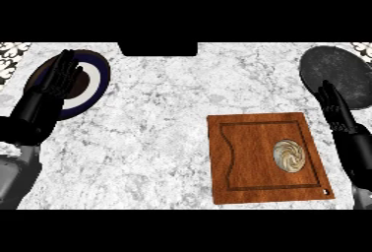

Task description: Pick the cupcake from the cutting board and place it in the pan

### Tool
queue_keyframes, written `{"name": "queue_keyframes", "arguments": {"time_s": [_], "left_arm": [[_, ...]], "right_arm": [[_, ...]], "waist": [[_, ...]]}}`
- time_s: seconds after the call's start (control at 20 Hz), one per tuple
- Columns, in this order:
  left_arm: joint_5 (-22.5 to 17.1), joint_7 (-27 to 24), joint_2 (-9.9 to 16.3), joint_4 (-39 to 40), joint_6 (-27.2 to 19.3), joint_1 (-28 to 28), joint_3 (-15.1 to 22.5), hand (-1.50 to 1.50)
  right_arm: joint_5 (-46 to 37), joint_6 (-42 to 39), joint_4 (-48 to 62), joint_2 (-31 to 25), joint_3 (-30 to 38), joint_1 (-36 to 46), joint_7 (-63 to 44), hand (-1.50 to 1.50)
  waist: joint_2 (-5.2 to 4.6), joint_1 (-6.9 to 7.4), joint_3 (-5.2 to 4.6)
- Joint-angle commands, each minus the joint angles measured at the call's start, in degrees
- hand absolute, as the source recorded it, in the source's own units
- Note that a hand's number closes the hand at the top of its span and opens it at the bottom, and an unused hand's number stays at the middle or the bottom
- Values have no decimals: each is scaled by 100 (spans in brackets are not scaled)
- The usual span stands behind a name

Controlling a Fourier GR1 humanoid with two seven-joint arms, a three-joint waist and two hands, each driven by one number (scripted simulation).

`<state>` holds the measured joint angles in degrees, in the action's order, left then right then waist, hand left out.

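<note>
One cupcake [289, 155] sat upright on the right half of the single board [251, 162], its swirled top facing up, its outline slightly longer up and down the view. One dark pan [341, 69] lay at far right. The right hand [335, 109] stood beside the board, fingers straight and together. The left hand [54, 83], fingers straight, overlapped one plate [98, 81] on the surface [160, 138].

Left hand [52, 83] and right hand [335, 106] rest open, fingers up.
</note>
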<state>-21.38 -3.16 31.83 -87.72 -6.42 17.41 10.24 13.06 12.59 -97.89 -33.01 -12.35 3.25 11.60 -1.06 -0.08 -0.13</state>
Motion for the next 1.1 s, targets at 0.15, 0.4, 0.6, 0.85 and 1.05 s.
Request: {"name": "queue_keyframes", "arguments": {"time_s": [0.15, 0.4, 0.6, 0.85, 1.05], "left_arm": [[518, 501, -207, 277, -133, -42, 443, 0], [438, 752, -209, 251, 23, -241, 659, 0], [823, 770, -536, 318, -249, -473, 837, 0], [908, 1063, -544, 97, -142, -493, 662, 0], [844, 977, -358, -38, -5, -771, 550, 0]], "right_arm": [[342, -1032, 1501, -455, 197, 1110, -1182, -150], [-2323, -359, 1945, -1927, -511, 987, -1129, 150], [-1902, 608, 3064, -127, -165, 908, -172, -150], [-2201, -658, 2486, -866, -524, 782, -946, -150], [-2916, -953, 2007, -1502, -871, 1044, -2039, -150]], "waist": [[48, 145, 16], [20, 263, -4], [81, 72, 21], [113, 18, 10], [131, 51, 0]]}}
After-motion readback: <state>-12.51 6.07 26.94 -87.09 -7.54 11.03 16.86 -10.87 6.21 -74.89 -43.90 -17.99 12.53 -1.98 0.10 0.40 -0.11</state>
